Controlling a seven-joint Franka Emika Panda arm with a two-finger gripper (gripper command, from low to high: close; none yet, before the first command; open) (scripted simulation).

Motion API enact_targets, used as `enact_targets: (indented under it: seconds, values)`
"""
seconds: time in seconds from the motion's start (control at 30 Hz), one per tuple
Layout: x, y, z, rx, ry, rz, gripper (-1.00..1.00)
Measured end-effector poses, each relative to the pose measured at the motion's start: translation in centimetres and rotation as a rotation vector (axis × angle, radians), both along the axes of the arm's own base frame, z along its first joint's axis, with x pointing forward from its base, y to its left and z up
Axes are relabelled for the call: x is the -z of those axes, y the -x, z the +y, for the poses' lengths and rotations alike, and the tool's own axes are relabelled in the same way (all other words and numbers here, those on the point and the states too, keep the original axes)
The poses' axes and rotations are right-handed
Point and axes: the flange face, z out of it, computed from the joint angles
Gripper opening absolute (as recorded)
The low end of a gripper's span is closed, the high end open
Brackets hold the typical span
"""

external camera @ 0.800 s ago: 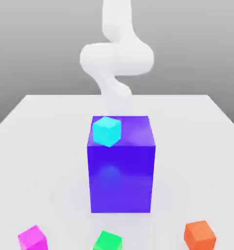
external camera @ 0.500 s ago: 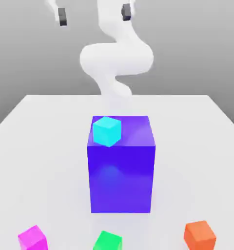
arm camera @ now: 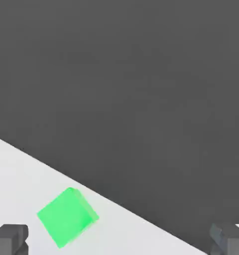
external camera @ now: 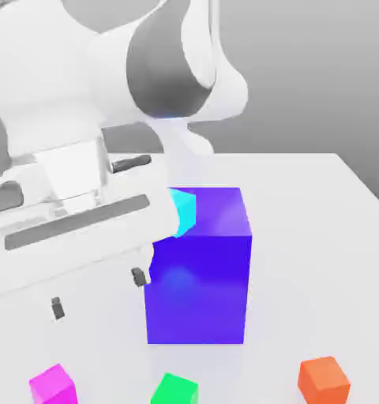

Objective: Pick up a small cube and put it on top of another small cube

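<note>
Probably light and stiff, this magenta cube; best gripped midway down opposite flat faces, with hand spread wide and empty above counter.

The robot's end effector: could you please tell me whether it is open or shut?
Open: its two fingertips stand wide apart, with nothing between them.

A simulated robotics test scene: 1 glossy white-and-grey robot arm over a plain, smooth white desk, 1 large blue block, 4 small plain cubes in cyan, magenta, green and orange, and a blank grey gradient backdrop.
</note>
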Motion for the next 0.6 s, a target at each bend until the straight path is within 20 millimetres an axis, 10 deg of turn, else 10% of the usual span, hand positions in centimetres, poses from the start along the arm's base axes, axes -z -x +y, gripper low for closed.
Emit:
enact_targets:
  seconds: [0.43, 0.47, 0.6]
  values:
    - [15.5, 2.9, -6.5, -0.202, 0.195, 0.142, 0.0]
    - [16.8, 2.9, -6.5, -0.202, 0.194, 0.143, -1.0]
    - [16.8, 3.0, -6.5, -0.202, 0.193, 0.145, -1.0]
